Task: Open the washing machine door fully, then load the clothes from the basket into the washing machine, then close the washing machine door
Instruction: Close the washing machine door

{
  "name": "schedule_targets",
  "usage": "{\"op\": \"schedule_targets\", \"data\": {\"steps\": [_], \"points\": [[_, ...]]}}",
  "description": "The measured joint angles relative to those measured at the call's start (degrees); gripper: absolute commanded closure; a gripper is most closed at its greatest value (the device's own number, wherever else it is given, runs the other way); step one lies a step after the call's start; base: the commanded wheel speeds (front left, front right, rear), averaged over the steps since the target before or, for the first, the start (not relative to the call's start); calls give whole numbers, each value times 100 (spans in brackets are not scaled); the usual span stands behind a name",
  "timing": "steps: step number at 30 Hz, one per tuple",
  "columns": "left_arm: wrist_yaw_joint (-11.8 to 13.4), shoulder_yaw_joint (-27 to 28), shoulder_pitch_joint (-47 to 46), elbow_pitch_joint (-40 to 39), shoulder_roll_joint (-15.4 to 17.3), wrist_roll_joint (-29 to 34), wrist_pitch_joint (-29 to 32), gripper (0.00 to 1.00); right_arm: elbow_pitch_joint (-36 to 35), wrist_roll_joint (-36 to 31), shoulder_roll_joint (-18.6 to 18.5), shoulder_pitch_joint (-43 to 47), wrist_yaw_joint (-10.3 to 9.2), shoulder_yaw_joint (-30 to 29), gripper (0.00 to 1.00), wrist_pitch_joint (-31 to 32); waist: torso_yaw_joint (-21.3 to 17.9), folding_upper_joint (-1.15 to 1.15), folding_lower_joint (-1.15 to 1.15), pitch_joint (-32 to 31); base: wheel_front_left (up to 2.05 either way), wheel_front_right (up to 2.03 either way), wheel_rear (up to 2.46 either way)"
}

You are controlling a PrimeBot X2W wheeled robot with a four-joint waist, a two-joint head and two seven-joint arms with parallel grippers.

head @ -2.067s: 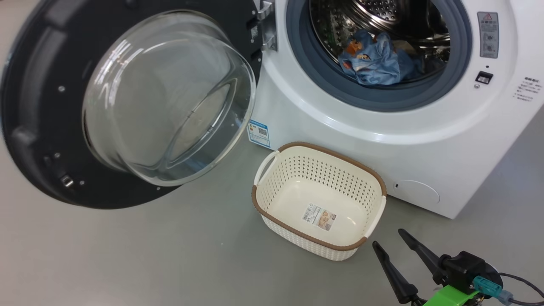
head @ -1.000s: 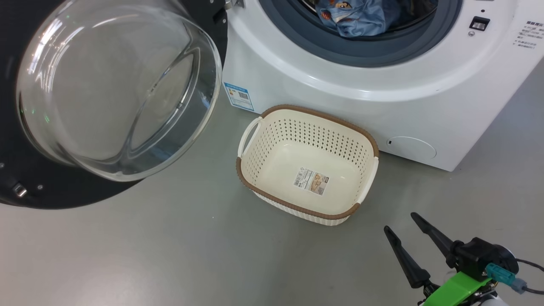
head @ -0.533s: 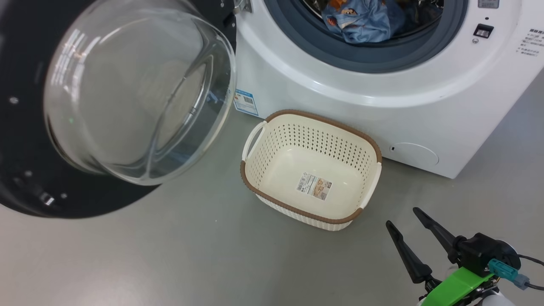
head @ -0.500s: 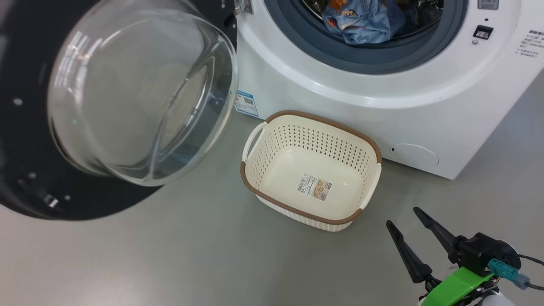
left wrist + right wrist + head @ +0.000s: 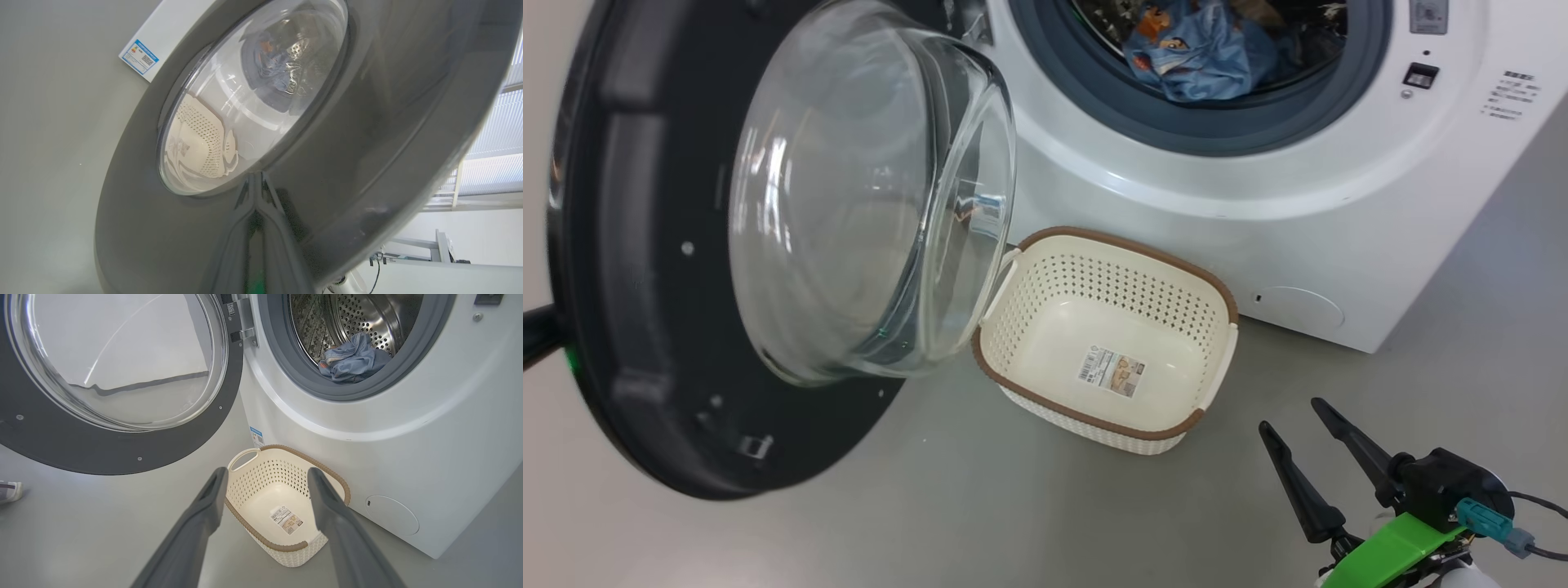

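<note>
The small cream perforated plastic basket with a brown rim sits bare on the grey floor at 6 o'clock of the head view. The blue printed clothes lie in the steel drum at 1 o'clock, so closing looks like the 1 step left. The large round glossy black door with its bulging glass window hangs half-swung at 9 o'clock.

The left gripper, its 2 fingers pinched together and holding nothing, presses tip-first on the door's outer face, just beside the glass rim. It is best to push steadily along the hinge's arc, tips on the black ring rather than the glass, until the door seats against the big white boxy washing machine.

The right gripper, spread wide and empty, hovers at 4 o'clock, well apart from the swing.

There are 2 risks. The glass bowl overlaps the basket's left handle in the head view. A blue fold lies near the grey rubber gasket and could get trapped.
</note>
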Motion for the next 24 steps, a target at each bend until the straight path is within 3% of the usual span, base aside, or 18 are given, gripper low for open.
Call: {"op": "schedule_targets", "data": {"steps": [8, 24], "points": [[0, -67, 231, -1101, -357, -552, 352, 100, -12, -48, 64, 1, 0, -109, 0, 0, -274, 0, 0, -5, 0, 0, 0], [7, -711, 140, -1847, -1310, -625, 211, 100, -60, -101, 336, 2, 0, -237, 0, 0, -1256, 0, 0, 35, 0, 0, 0]]}}
